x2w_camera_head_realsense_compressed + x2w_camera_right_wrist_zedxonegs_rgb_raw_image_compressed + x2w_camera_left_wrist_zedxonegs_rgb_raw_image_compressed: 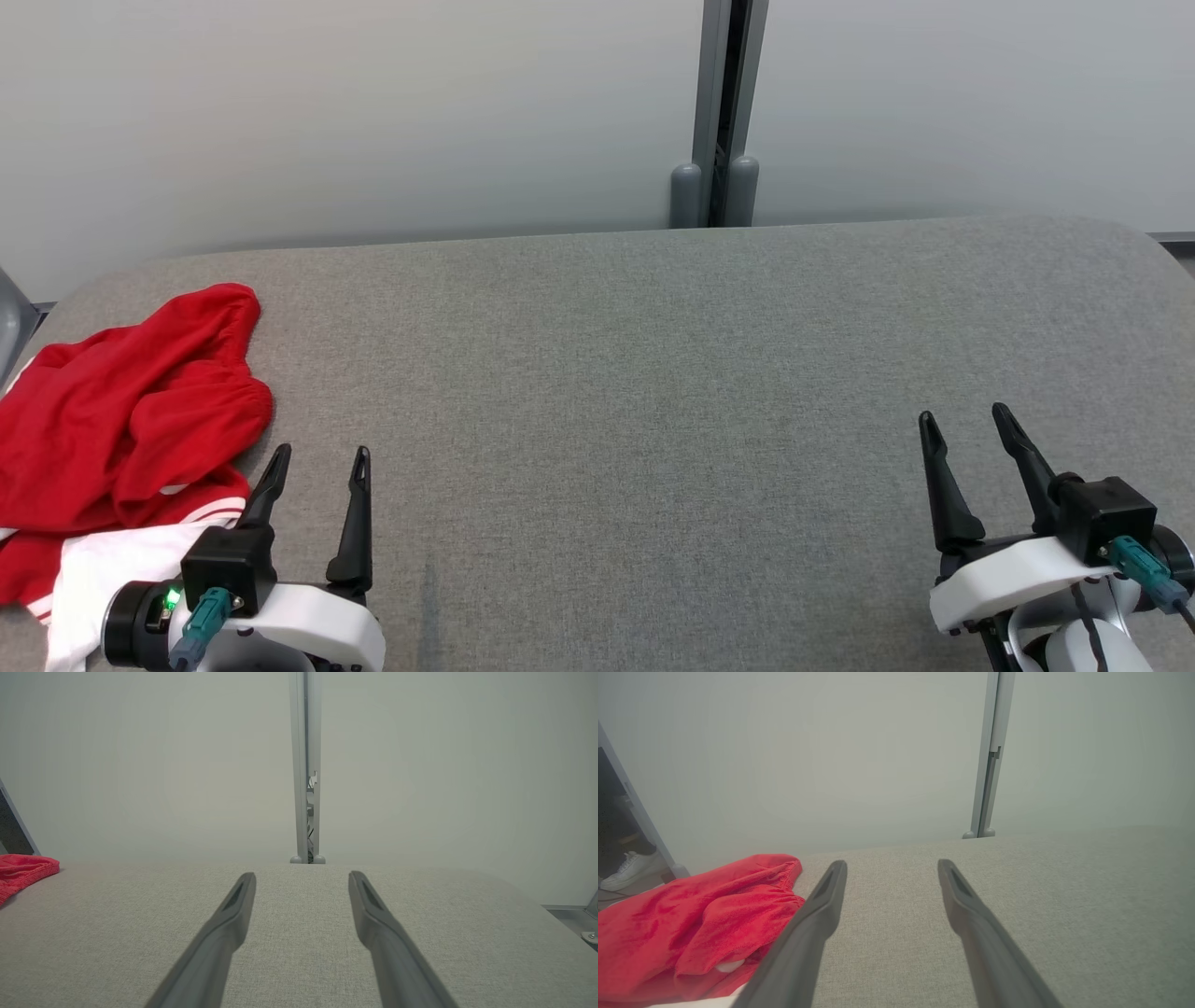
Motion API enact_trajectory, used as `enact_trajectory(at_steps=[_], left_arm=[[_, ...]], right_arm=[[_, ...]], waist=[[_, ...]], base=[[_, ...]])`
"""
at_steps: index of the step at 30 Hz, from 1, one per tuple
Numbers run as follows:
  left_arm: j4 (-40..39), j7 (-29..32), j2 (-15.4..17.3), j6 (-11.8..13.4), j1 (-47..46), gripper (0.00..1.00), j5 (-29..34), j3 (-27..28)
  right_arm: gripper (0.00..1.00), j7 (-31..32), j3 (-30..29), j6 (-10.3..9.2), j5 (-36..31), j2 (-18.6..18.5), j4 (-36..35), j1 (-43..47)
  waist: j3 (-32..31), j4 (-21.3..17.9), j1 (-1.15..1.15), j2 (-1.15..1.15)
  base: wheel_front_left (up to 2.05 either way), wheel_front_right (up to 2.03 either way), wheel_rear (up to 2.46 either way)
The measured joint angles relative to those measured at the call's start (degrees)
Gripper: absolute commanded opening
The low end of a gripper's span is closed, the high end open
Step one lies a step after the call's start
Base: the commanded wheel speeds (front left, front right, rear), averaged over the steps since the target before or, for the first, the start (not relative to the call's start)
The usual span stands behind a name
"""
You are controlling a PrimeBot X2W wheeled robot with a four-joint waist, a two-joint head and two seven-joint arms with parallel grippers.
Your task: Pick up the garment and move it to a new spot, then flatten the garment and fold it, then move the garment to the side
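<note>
Garment [121, 411]: red with white trim, crumpled in a heap at the left end of the grey table [653, 373], just beside the left gripper [321, 453]. Left gripper: fingers spread wide, holding nothing. Right gripper [963, 413]: likewise wide apart and empty, well apart from the cloth. Risks: the heap is layered, so a pinch may catch one loose fold and lift it twisted. It lies near the table's left edge, so a sideways drag may pull it off. Containers: none to report.

Grey fabric table [653, 355] spans fwd of me. Pale wall panels [373, 112] behind it, joined by vert. grey post [717, 103]. White shoe [629, 871] beyond table's left end.
</note>
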Motion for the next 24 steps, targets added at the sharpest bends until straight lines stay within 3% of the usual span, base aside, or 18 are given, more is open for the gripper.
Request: enact_trajectory(at_steps=[24], left_arm=[[0.9, -0.4, 0.5, 0.8, -0.6, 1.0, -0.9, -0.2]], right_arm=[[1.0, -0.2, -1.6, 0.0, 3.0, 0.4, 0.6, 0.6]], waist=[[0.1, 0.1, 0.0, 0.0]], base=[[0.0, 0.0, 0.0]])
